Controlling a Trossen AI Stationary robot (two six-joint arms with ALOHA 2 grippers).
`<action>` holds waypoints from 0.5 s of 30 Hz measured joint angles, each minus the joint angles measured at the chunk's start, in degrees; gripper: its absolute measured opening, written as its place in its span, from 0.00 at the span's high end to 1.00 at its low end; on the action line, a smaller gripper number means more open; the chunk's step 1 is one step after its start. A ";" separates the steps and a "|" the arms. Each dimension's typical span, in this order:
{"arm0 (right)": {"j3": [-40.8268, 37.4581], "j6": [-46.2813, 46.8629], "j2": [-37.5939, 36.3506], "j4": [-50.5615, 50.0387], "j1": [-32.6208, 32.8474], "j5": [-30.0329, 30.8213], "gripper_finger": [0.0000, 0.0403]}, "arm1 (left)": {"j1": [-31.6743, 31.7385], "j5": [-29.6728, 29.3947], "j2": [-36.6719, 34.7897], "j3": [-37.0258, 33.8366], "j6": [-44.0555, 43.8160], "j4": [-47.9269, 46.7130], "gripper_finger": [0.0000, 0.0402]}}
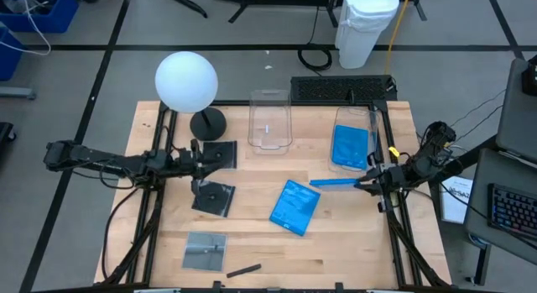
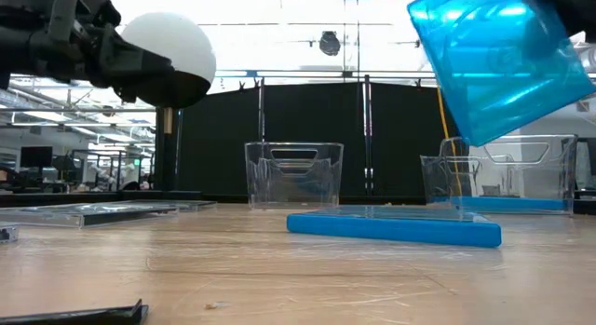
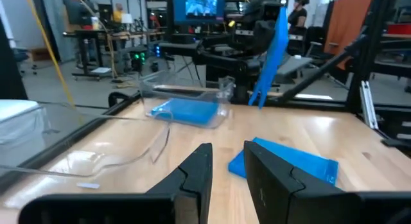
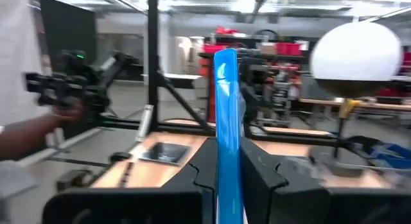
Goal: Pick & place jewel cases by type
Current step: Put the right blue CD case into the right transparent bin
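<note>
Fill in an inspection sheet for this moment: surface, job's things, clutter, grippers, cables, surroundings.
Surface: wooden table, with a case and a dark stick near the front edge.
Job's things: one blue case in the right tub; one blue case flat mid-table; one blue case held edge-up; three dark cases on the left side.
Clutter: empty clear tub, white globe lamp, small dark stick.
Grippers: right gripper shut on the held case, above the table; left gripper open over the dark cases.
Cables: yellow cable behind the table.
Surroundings: white bin, keyboard.
</note>
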 joint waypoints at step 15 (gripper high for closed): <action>0.52 -17.59 4.80 21.18 -4.04 18.60 0.93 | 0.86 -6.57 0.13 -1.13 0.35 0.01 0.76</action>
